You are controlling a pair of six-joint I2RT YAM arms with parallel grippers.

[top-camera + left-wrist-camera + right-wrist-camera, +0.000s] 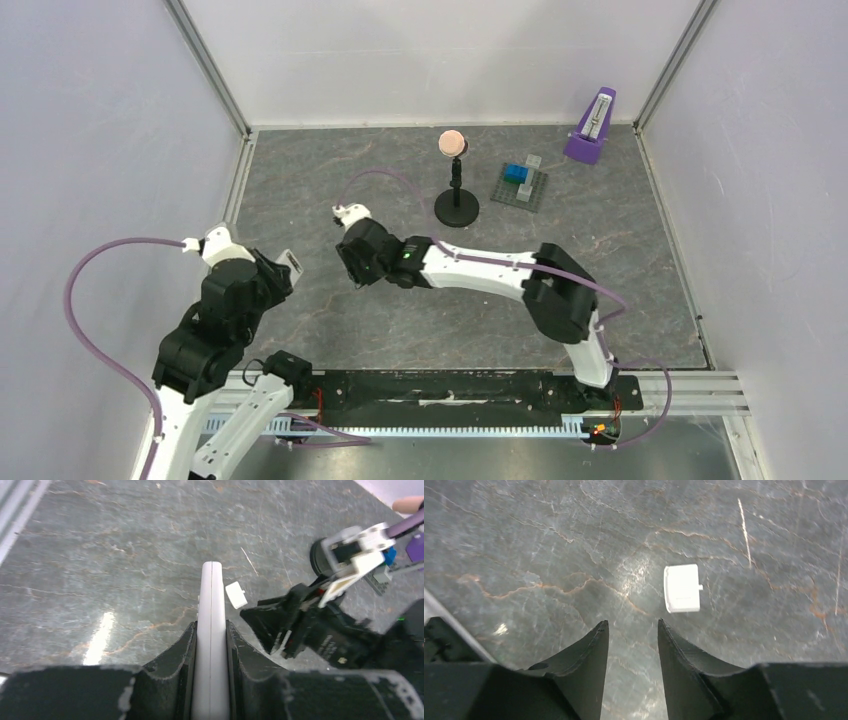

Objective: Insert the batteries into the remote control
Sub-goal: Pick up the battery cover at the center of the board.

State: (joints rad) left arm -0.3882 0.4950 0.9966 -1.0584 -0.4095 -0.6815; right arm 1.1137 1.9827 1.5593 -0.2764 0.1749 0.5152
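Note:
My left gripper [277, 272] is shut on the white remote control [211, 590], held edge-on between the jaws [210, 624] above the table. Its end sticks out at the gripper in the top view [292, 262]. A small white rectangular cover piece [682, 588] lies flat on the table, and it also shows in the left wrist view [236, 594], just right of the remote's tip. My right gripper [630, 623] is open and empty, above the table a little short of that piece. It sits right of the left gripper in the top view [353, 260]. The batteries are out of view.
A black stand with a pink ball on top [456, 205] is behind the right gripper. A grey plate with blue blocks [520, 186] and a purple metronome [591, 130] stand at the back right. White walls enclose the table on three sides.

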